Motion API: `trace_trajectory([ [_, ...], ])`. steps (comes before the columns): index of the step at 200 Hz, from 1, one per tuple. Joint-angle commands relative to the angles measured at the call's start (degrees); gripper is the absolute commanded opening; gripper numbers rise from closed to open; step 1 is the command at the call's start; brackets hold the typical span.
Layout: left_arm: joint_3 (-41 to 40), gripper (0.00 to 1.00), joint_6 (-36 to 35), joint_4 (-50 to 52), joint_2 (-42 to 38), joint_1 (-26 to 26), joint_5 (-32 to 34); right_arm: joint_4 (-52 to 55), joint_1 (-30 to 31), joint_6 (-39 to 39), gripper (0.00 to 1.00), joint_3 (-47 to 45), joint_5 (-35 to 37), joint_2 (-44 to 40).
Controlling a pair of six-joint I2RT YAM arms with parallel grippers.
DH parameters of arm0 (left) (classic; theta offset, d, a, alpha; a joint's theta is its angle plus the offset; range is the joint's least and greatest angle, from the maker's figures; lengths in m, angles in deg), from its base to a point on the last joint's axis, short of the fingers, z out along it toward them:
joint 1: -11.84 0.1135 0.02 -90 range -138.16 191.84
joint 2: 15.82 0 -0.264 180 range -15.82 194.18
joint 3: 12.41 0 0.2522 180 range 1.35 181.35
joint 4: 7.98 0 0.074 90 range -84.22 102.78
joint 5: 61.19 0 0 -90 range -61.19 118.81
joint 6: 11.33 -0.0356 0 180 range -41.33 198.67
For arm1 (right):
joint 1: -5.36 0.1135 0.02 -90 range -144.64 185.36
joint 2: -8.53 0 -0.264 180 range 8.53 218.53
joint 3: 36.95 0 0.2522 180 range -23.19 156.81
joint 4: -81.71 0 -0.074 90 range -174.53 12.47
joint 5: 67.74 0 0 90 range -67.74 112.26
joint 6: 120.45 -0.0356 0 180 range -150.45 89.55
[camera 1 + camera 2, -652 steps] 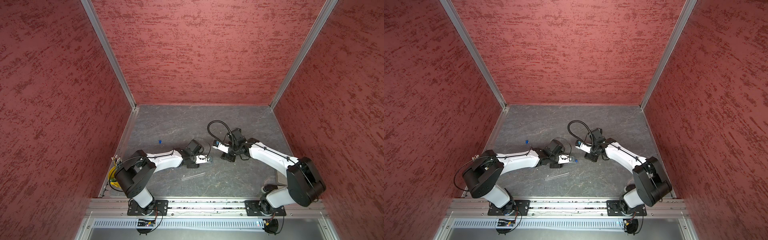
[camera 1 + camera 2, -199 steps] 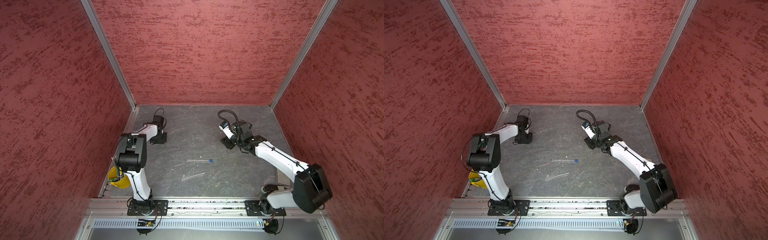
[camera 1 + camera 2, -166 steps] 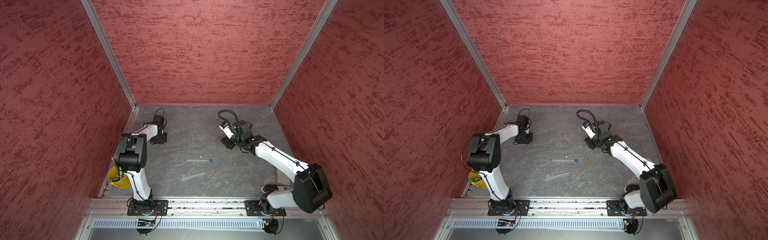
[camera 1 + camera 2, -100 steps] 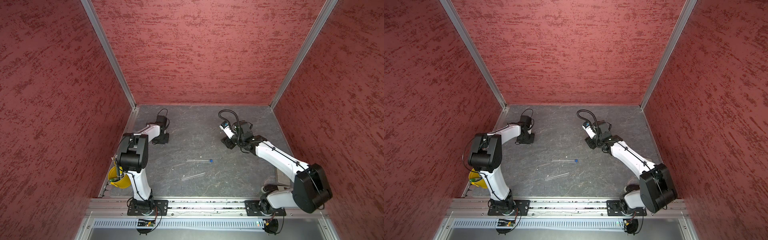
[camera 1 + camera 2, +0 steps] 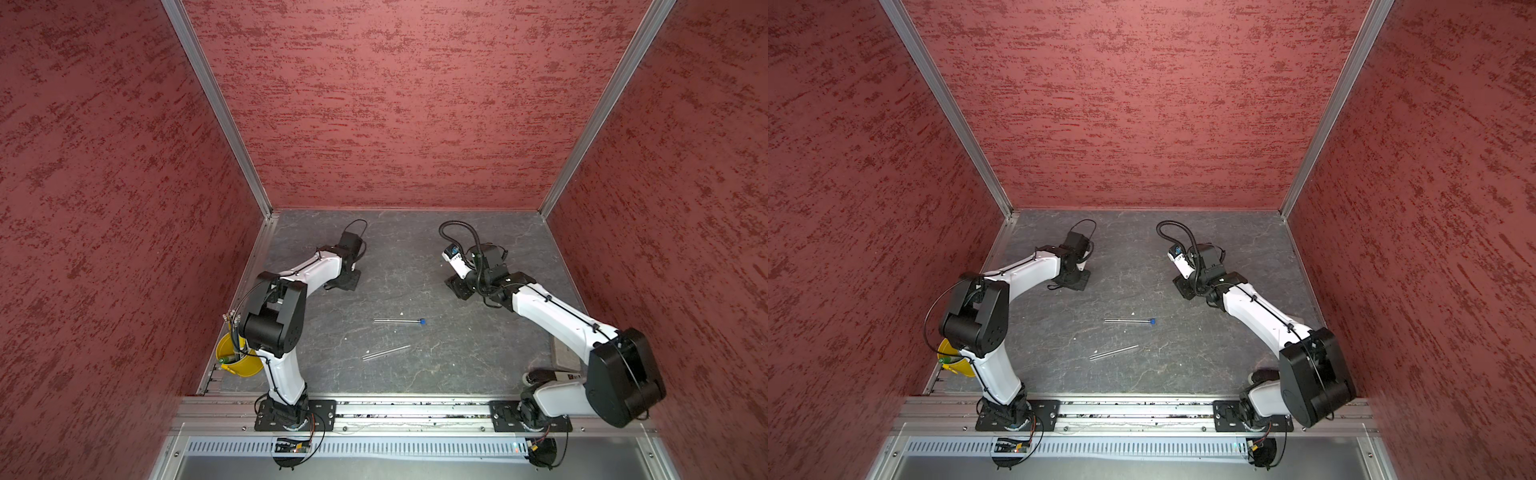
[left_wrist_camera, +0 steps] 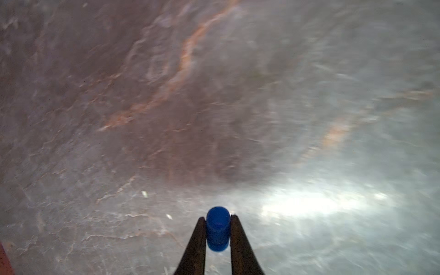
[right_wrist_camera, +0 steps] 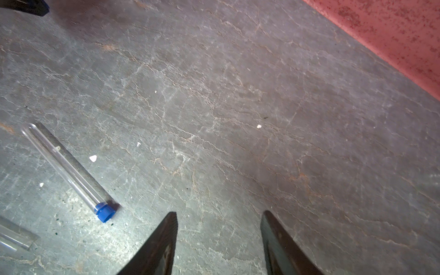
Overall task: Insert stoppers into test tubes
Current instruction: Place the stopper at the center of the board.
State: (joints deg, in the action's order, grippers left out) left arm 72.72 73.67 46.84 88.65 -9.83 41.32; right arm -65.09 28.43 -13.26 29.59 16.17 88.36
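My left gripper (image 6: 217, 217) is shut on a small blue stopper (image 6: 217, 228), held just above the grey floor at the back left. In both top views a clear test tube (image 5: 395, 320) (image 5: 1125, 320) lies mid-floor with a blue stopper (image 5: 421, 321) (image 5: 1153, 321) in its right end. A second, bare test tube (image 5: 385, 352) (image 5: 1113, 352) lies just in front of it. My right gripper (image 7: 219, 214) stands open and empty over the floor at the back right. The right wrist view shows the stoppered tube (image 7: 64, 166) off to one side.
A yellow cup (image 5: 239, 361) of dark sticks stands at the front left corner beside the left arm's base. Red walls close in three sides, and a metal rail (image 5: 415, 409) runs along the front. Small white specks (image 7: 93, 158) dot the floor.
The left gripper has closed on the loose blue stopper at the back left and shifted a little toward the middle. The right arm has risen a little and moved toward the back. Both tubes have kept their places.
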Motion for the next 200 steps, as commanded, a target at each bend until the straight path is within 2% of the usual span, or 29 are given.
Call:
trace_trajectory([
  [1, 3.6, 0.2, -2.9, 3.8, 0.9, -5.5, -1.6, -2.1, -2.5, -0.9, 0.6, -1.9, -0.2, -2.4],
  [36, 8.9, 0.2, -6.0, 4.6, 4.8, -13.9, -5.4, -3.7, -5.2, -2.2, 0.6, -3.4, 1.5, -3.3],
  [66, 13.0, 0.21, -10.7, 4.9, 8.6, -17.6, -10.8, -3.5, -6.4, -2.2, 0.6, -3.6, 2.5, -3.7],
  [78, 13.8, 0.2, -12.7, 4.6, 9.8, -18.8, -10.7, -3.4, -6.7, -2.3, 0.6, -3.4, 2.5, -3.8],
  [138, 18.0, 0.21, -18.8, 6.7, 14.0, -18.0, -14.0, -3.1, -7.6, -1.8, 0.6, -3.8, 2.1, -4.0],
  [200, 17.6, 0.21, -20.1, 5.9, 16.0, -17.7, -14.9, -3.2, -7.6, -0.5, 0.6, -3.7, 0.9, -3.3],
])
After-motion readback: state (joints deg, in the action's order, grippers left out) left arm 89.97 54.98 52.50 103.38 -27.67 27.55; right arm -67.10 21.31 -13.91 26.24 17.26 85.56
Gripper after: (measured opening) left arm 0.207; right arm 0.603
